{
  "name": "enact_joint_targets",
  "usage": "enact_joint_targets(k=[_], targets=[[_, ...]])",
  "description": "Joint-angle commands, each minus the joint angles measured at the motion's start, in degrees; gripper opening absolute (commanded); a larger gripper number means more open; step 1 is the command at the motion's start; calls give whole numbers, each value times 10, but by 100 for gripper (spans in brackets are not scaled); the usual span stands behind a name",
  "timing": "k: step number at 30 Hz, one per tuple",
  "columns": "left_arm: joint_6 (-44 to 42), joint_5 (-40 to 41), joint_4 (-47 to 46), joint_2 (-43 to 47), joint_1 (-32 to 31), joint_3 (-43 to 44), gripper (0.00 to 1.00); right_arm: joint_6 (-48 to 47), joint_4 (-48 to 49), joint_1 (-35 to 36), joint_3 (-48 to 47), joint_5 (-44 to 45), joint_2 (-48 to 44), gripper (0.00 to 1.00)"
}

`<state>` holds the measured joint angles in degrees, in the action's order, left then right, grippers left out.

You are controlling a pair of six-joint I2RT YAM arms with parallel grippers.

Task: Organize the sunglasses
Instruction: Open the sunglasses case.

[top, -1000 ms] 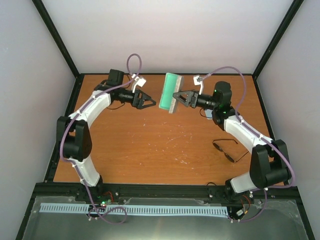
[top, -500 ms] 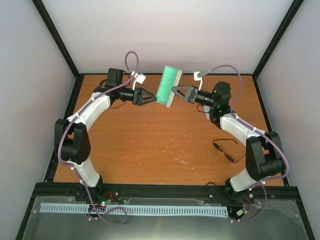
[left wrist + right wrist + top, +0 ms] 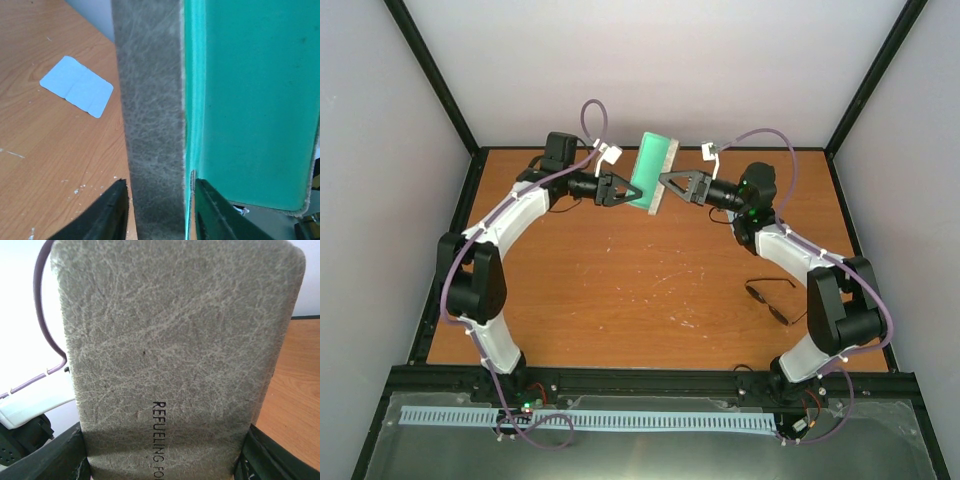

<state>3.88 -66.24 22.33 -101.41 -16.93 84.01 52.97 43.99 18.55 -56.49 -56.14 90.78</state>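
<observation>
The sunglasses [image 3: 770, 300], thin black frame with dark lenses, lie on the table at the right, below my right arm. A grey case [image 3: 651, 172] with green lining hangs open in the air at the back centre. My right gripper [image 3: 666, 182] is shut on its grey shell [image 3: 170, 340], one finger on each long side. My left gripper [image 3: 624, 190] has come in from the left. In the left wrist view its fingers [image 3: 111, 210] press both sides of the case's grey wall [image 3: 152, 110], with the green lining [image 3: 250, 100] on the right.
A pale blue cloth [image 3: 77, 92] lies flat on the wooden table [image 3: 620, 290], below and to the right of the case. Black frame posts and pale walls close in the table on three sides.
The right gripper carried the case a little left and back. My left gripper reached the case and narrowed its jaws from wide open onto the grey wall.
</observation>
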Motion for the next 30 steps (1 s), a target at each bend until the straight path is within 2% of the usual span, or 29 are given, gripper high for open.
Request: enact_joint_targets(k=[1, 4, 6, 10, 12, 14, 17, 18, 24, 26, 30], targets=[[-5, -8, -1, -12, -7, 31, 35, -1, 41, 6, -29, 2, 3, 11], [-8, -11, 5, -18, -10, 38, 24, 2, 45, 7, -36, -2, 11, 12], [-10, -10, 8, -21, -10, 42, 3, 2, 46, 9, -39, -4, 15, 12], [-15, -5, 17, -20, -10, 47, 1, -7, 31, 9, -38, -4, 18, 17], [-22, 0, 27, -18, -10, 52, 1, -25, 3, 10, -35, -2, 15, 24], [-35, 9, 48, -18, -9, 65, 1, -52, -41, 9, -30, 5, 7, 45], [-85, 43, 111, -21, -9, 97, 1, -123, -163, 4, -25, 30, -17, 95], [-113, 58, 141, -25, -9, 114, 1, -145, -200, -2, -18, 48, -31, 99], [-296, 209, 315, -58, -8, 204, 0, -285, -456, -91, 35, 175, -152, 100], [-356, 281, 341, -63, -9, 208, 0, -323, -541, -118, 35, 243, -186, 100], [-465, 412, 350, -68, -18, 186, 1, -363, -621, -143, 24, 337, -205, 100]])
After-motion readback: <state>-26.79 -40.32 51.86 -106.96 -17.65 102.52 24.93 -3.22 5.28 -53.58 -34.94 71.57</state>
